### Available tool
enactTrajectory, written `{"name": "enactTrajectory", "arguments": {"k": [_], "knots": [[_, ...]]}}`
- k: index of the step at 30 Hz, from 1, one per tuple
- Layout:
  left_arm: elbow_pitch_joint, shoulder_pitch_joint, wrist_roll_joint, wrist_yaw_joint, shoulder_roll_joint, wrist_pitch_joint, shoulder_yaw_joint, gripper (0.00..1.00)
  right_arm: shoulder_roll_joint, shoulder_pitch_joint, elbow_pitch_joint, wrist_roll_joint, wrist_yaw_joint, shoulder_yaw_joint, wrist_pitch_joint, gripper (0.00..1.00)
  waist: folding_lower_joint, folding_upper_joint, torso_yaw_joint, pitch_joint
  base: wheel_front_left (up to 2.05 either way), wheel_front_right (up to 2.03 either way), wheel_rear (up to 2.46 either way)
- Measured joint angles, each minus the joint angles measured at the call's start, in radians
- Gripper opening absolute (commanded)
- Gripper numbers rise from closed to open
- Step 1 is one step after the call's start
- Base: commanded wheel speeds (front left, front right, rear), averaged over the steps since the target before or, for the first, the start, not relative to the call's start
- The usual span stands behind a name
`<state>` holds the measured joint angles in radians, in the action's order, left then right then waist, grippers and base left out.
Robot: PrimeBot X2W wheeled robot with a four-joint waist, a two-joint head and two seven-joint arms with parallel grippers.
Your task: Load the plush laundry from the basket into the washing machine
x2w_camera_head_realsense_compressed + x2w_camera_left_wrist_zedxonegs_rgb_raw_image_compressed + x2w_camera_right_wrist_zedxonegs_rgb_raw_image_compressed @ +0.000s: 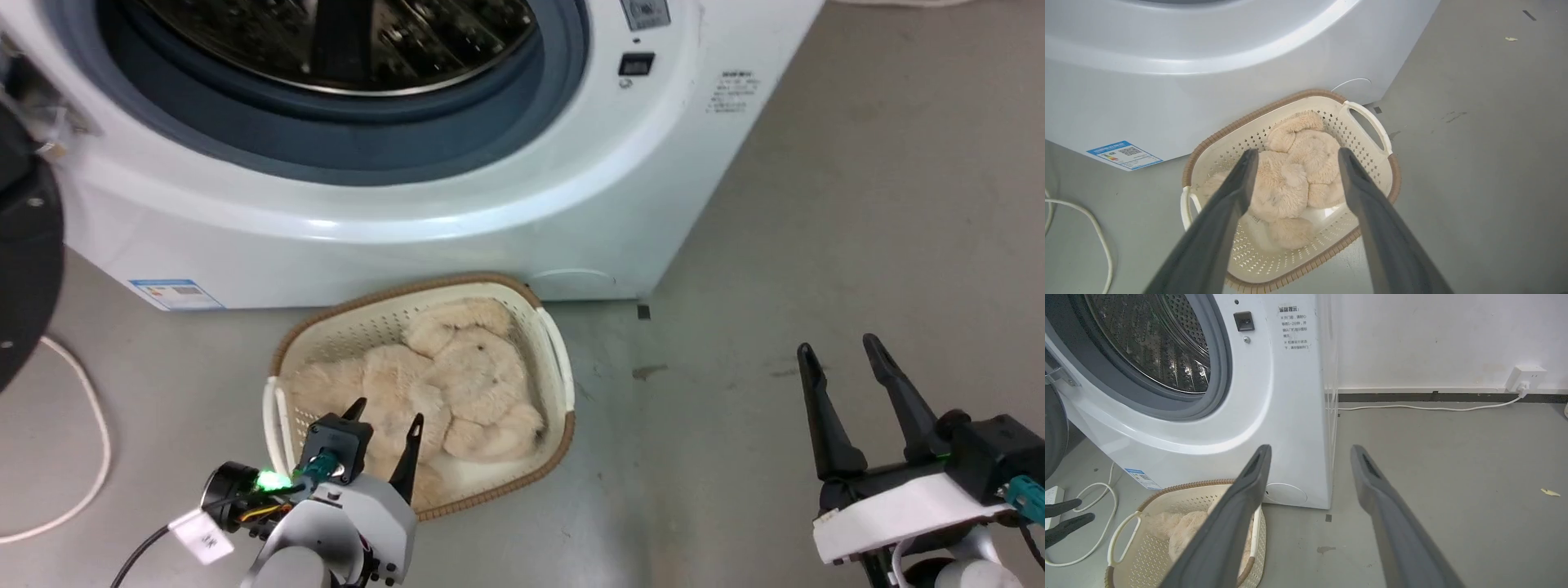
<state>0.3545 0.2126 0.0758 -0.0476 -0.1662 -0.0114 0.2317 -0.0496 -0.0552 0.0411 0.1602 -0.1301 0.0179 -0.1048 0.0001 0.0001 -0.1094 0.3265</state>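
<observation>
The plush laundry (465,376) lies curled in the basket (559,367), which stands on the floor (816,204) against the foot of the washing machine (490,204). The left tool (389,410) hangs over the basket's near end with its fingers spread and gripping nothing, and the plush lies between and just beyond its tips. The right tool (839,345), likewise spread and empty, is above bare floor well to the basket's right.
</observation>
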Motion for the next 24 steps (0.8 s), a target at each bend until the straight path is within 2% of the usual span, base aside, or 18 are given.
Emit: {"name": "enactTrajectory", "arguments": {"k": [13,24], "knots": [[0.123,0.119,0.036,-0.015,-0.072,0.086,0.1,1.0,0.0,-0.021,0.002,0.047,0.0,-0.002,-0.025,1.0,0.0,0.0,-0.046,0.102,0.0,0.0,0.0],[0.193,0.206,0.046,-0.019,-0.167,0.08,0.176,1.0,0.0,-0.052,0.004,0.103,0.0,-0.017,-0.048,1.0,0.0,0.0,-0.092,0.198,0.0,0.0,0.0]]}}
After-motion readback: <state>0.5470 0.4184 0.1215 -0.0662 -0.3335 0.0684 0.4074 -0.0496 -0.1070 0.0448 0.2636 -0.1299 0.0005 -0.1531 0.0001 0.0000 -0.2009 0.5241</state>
